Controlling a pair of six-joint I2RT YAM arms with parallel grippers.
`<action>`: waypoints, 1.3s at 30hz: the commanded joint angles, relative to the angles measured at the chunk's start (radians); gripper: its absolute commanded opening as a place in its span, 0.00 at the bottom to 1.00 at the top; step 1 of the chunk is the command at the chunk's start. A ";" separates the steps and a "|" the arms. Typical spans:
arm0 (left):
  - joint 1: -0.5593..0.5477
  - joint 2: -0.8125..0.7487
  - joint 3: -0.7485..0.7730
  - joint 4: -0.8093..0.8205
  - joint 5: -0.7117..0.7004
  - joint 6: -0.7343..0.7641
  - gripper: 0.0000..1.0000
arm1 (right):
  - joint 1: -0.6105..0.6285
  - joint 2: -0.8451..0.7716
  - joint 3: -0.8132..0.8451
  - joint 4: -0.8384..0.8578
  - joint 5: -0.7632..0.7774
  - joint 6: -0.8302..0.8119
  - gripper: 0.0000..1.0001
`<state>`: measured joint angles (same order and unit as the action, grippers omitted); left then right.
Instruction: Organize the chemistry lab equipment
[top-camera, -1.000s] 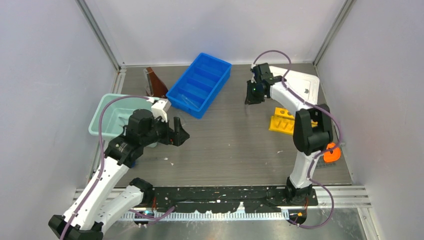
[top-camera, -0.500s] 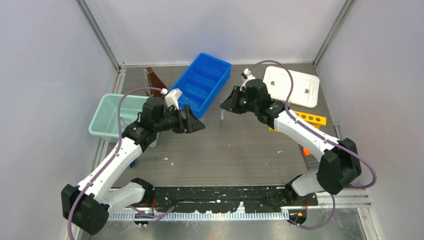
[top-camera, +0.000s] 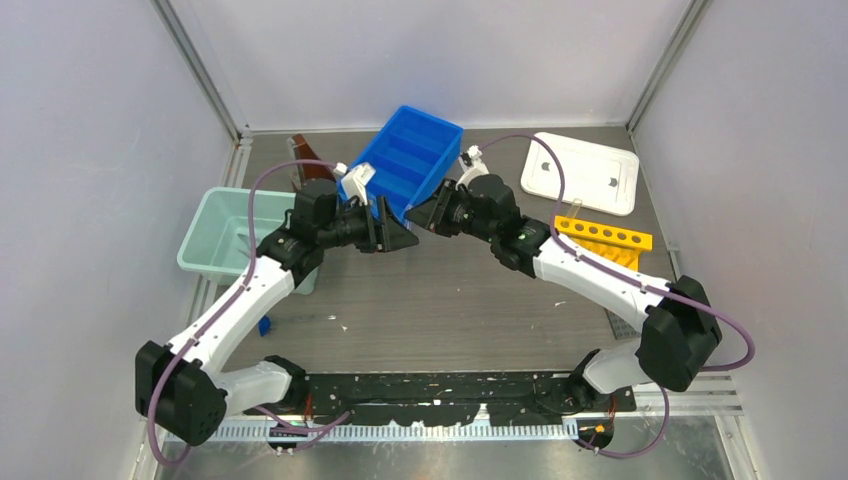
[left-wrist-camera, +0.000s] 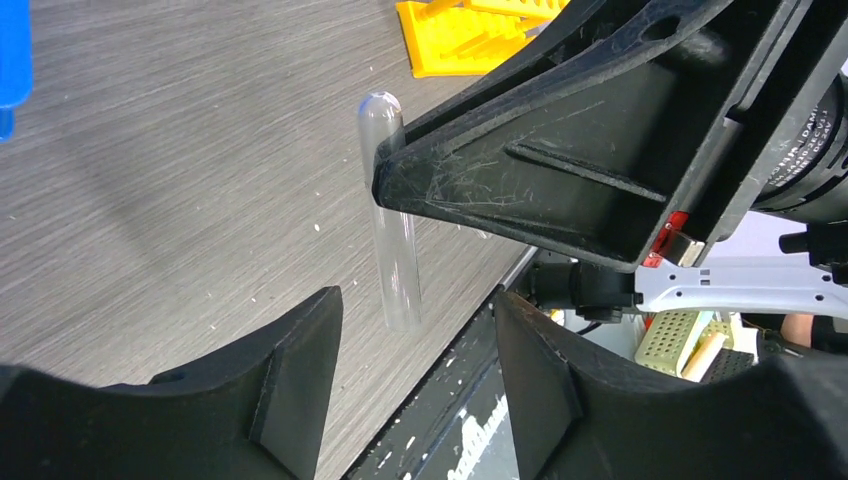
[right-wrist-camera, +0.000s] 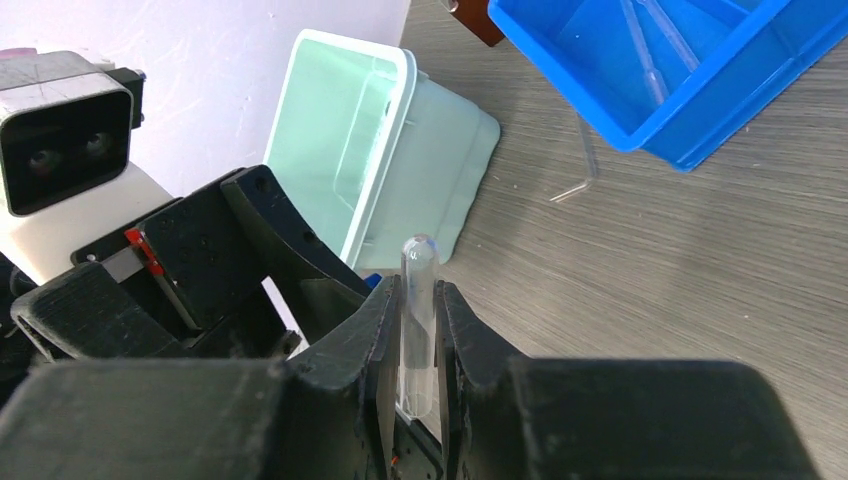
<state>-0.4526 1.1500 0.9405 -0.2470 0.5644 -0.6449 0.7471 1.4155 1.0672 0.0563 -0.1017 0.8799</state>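
The clear glass tube (right-wrist-camera: 417, 330) stood upright, rounded end up, pinched between the fingers of the right tool (top-camera: 432, 214), which was clenched on it above the middle of the bench (top-camera: 470, 300). Facing it, the left tool (left-wrist-camera: 415, 325) was spread wide, one finger on each side of the tube's lower end and touching neither side of the glass.

A second earlier the two arms had been well apart, the right one over the far right corner and the left one by the teal bin (top-camera: 200, 235). Both had since swung in to meet just in front of the blue tray (top-camera: 430, 118), and the right arm's move had uncovered the white lid (top-camera: 580, 172) and the yellow rack (top-camera: 603, 235).

This looked like a handover being set up. The tube was still the right arm's to carry, and the transfer was not yet made.
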 joint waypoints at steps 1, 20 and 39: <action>-0.005 -0.050 0.013 0.039 -0.021 0.051 0.58 | 0.016 -0.035 0.010 0.083 0.036 0.042 0.17; -0.004 -0.060 -0.034 0.092 0.032 0.073 0.32 | 0.029 -0.090 -0.071 0.137 0.013 0.090 0.18; -0.004 -0.076 -0.061 0.122 0.053 0.092 0.15 | 0.031 -0.107 -0.046 0.091 -0.035 0.074 0.24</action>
<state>-0.4515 1.1027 0.8864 -0.1814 0.5861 -0.5888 0.7712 1.3514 0.9813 0.1364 -0.1009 0.9672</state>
